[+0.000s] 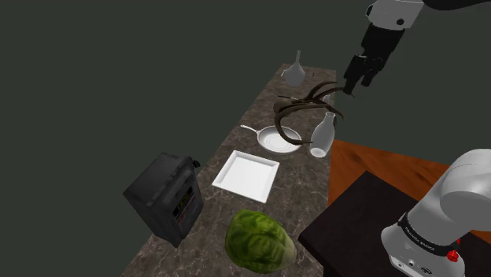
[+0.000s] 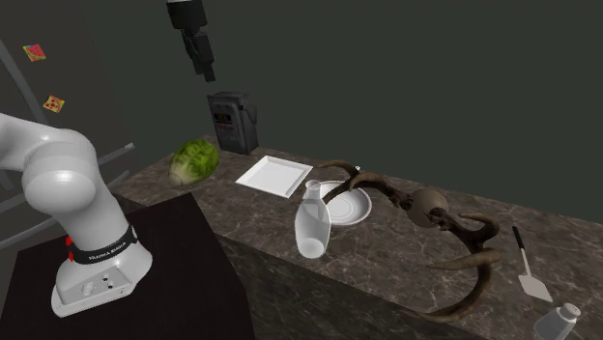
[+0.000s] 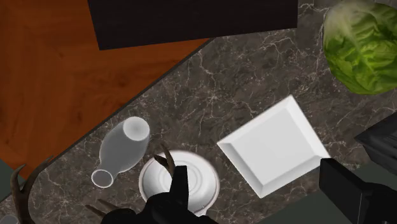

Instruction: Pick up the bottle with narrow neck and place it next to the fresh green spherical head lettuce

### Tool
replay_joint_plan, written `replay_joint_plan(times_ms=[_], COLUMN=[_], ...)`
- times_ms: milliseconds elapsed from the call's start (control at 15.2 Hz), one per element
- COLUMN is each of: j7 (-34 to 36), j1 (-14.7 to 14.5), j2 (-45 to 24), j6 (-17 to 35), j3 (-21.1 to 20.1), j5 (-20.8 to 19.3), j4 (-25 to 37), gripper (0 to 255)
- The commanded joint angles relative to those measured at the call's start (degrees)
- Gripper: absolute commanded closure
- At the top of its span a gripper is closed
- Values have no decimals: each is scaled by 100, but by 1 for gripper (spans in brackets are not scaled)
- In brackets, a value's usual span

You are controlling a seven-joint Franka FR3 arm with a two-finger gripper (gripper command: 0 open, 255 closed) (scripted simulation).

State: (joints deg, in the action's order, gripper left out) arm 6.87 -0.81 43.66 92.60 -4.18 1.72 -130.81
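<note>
**Approach step: the bottle is not yet taken**

Your claw (image 1: pixel 356 85) hangs high above the tabletop (image 1: pixel 308 189), fingers apart and holding nothing. The bottle (image 1: pixel 323 135) stands upright close to the tabletop's edge, just beside the round frying pan and the antlers (image 1: pixel 307 102). Next, I judge, you must come down over its neck and close there. Take care: the antlers crowd one side, and the edge is on the other. Near the lettuce (image 1: pixel 260 240) some bare marble is free beside the square plate (image 1: pixel 246 175) — room enough to set the bottle down.
</note>
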Motion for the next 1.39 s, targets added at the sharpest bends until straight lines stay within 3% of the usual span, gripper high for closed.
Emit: replay_joint_plan(times_ms=[0,660,1320], j7=[0,-865,-1774], j1=[0,326,567], j2=[0,-656,-2111], j6=[0,1681,3398], j3=[0,801,1639], j5=[0,-440,-589], j4=[0,-895,-1011], gripper=[0,0,0])
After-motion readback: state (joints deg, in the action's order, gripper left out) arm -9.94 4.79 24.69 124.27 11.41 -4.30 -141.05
